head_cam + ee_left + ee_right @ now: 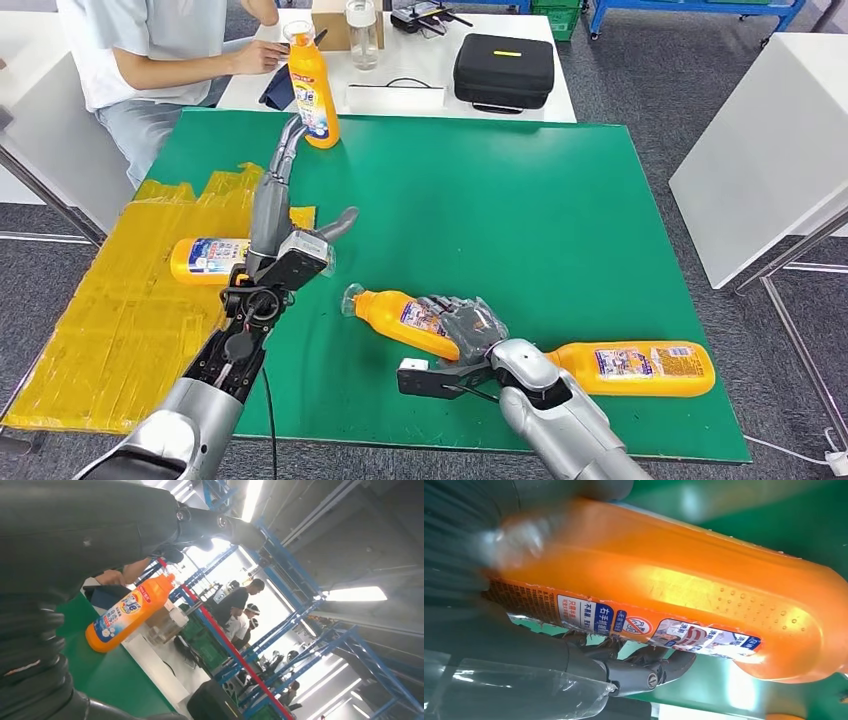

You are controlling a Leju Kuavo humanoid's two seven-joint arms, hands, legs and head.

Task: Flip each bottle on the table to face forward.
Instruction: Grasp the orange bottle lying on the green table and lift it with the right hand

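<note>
Head view: green worktop (520, 200), four orange detergent bottles. Right hand (468, 328), lower centre, fingers wrapped around lying bottle (398, 316), cap pointing left. Second lying bottle (632, 367) at lower right, just beside right wrist. Third lying bottle (205, 260) at left on yellow sheet (110, 330). Upright bottle (313, 92) at top centre, near seated person (150, 50). Left hand (290, 210) raised, fingers spread, holding nothing.

Left wrist view: upright bottle on worktop edge.

Right wrist view: fingers (644, 672) curled under gripped bottle, label showing.
</note>
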